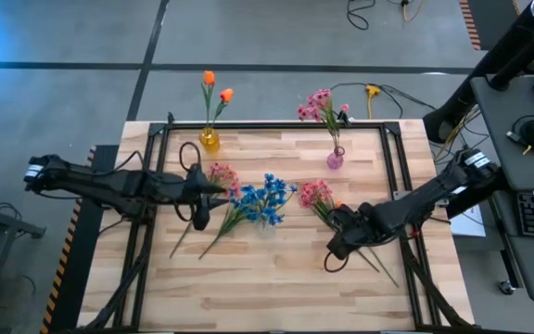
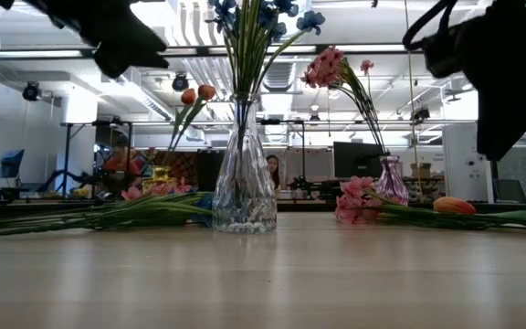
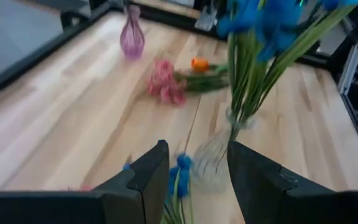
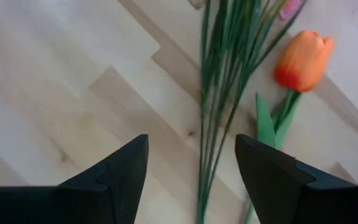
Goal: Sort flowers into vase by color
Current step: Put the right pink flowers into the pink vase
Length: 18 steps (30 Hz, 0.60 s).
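Note:
A clear vase mid-table holds blue flowers. More blue flowers and a pink spray lie on the table at its left. My left gripper hovers open beside them, with nothing between its fingers. On the right lie another pink spray and an orange tulip. My right gripper is open and points down over their green stems, which run between its fingers untouched. A yellow vase holds orange tulips. A pink vase holds pink flowers.
The yellow and pink vases stand near the table's far edge. A black frame runs along the far edge and sides. Bare wood lies toward the near edge. Desks and monitors show in the room beyond the table.

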Each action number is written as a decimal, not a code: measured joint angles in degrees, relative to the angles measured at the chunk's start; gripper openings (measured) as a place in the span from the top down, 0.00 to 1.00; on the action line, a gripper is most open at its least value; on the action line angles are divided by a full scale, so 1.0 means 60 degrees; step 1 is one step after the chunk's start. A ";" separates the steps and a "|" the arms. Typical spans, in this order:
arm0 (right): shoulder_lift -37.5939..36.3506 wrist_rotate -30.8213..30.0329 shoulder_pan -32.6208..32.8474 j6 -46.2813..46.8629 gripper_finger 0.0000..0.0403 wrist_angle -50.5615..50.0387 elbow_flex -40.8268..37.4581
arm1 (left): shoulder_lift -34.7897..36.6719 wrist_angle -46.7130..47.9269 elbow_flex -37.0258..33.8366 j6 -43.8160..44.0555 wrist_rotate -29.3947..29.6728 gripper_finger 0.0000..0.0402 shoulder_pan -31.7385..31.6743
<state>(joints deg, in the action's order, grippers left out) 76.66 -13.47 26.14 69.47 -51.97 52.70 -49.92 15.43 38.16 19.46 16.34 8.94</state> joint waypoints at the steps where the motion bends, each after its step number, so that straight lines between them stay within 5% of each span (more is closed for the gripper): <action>1: 0.0102 -0.0004 -0.0046 -0.0043 0.43 0.0087 -0.0043 | -0.0080 0.0012 0.0133 -0.0091 0.0094 0.64 0.0000; 18: 0.1746 -0.0261 -0.1122 -0.1720 0.40 0.0637 -0.0079 | -0.0409 0.0269 0.1014 -0.1212 0.1293 0.64 0.0006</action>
<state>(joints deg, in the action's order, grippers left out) 87.14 -15.04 19.41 59.15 -48.15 52.23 -52.38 17.04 44.24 12.19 24.10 8.97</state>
